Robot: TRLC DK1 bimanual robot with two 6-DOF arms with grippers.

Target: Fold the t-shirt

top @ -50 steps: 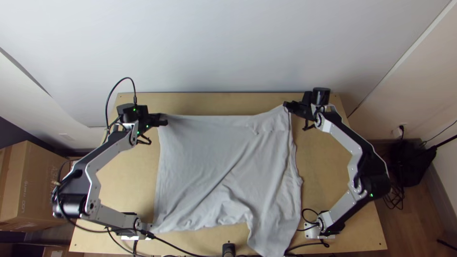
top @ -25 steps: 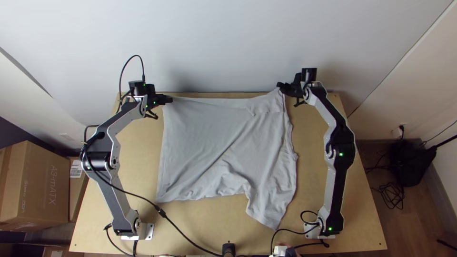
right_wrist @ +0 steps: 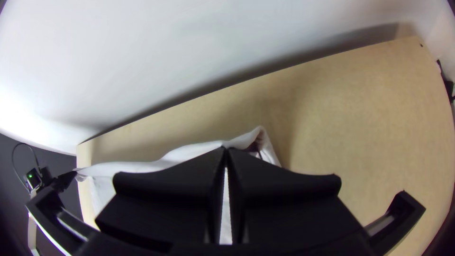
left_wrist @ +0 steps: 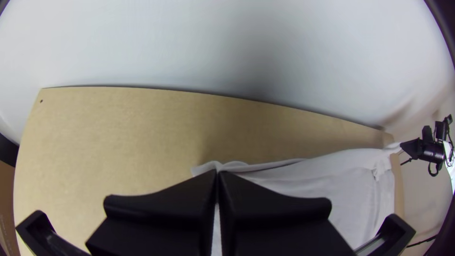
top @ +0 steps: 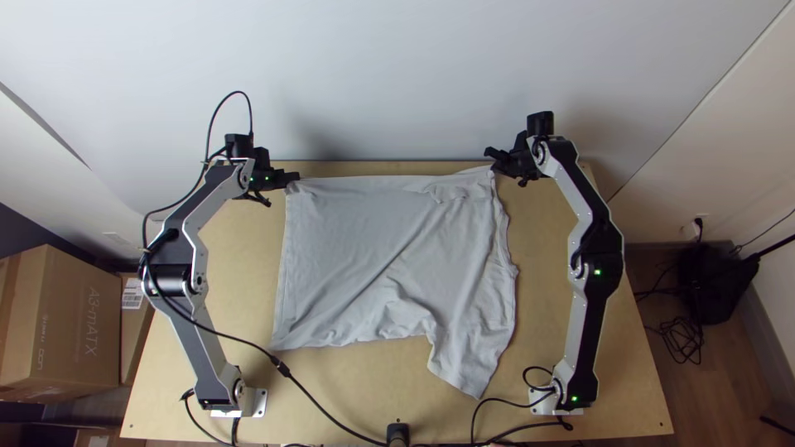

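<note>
So the shirt (top: 364, 257) has just been dragged toward 12 o'clock, and over the last half second its far edge has dropped a bit while the near hem has barely budged. Looks like the grippers are laying that edge down. Good news for the task, I'd guess: the loose flap (top: 468, 364) at 5 o'clock now lies fully on the desk (top: 538, 248), so a proper fold probably comes next.

Left gripper (left_wrist: 218, 173) has its fingers closed on the 11 o'clock corner. Right gripper (right_wrist: 226, 149) has its fingers together too, seemingly pinching the edge by the 1 o'clock corner, with a little peak of cloth poking past the tips. The rest spreads from there toward 6 o'clock, wrinkly around the lower middle.
</note>
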